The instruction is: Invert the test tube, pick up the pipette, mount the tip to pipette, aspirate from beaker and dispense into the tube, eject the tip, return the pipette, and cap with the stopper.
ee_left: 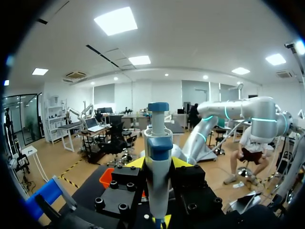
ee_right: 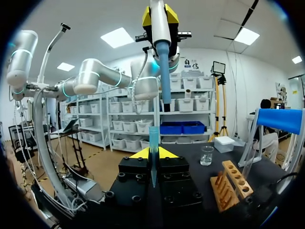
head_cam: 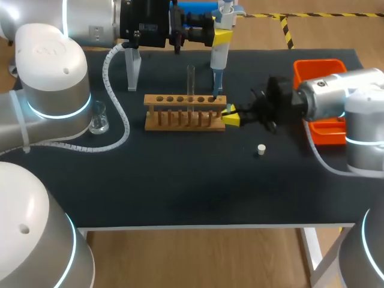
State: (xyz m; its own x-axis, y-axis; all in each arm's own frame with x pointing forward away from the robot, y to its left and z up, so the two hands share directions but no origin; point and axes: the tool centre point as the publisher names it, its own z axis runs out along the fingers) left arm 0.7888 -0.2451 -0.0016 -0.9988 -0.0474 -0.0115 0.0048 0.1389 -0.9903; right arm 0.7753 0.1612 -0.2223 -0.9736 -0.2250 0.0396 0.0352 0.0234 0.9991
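The blue pipette tip (ee_right: pixel 153 148) stands upright, pinched between the yellow fingers of the right gripper (head_cam: pixel 230 116), just off the right end of the wooden rack (head_cam: pixel 185 112). Above it, but off to the left, hangs the pipette (head_cam: pixel 218 60), nose down, clamped in the left gripper (head_cam: pixel 221 36). The right wrist view shows a clear gap between nose and tip, so the two are not yet joined. To my eye this is the mounting step. The next move looks to call for moving the tip left under the pipette's nose, to bring both in line. It would then need a press firm enough to seat the tip before the right fingers let go. The test tube (head_cam: pixel 191 78) stands upright in the rack. The beaker (head_cam: pixel 99 118) waits well to the left. The white stopper (head_cam: pixel 260 149) lies on the dark table (head_cam: pixel 180 192) nearer the front. The orange bin (head_cam: pixel 318 71) sits at the right side, partly hidden by the right arm.
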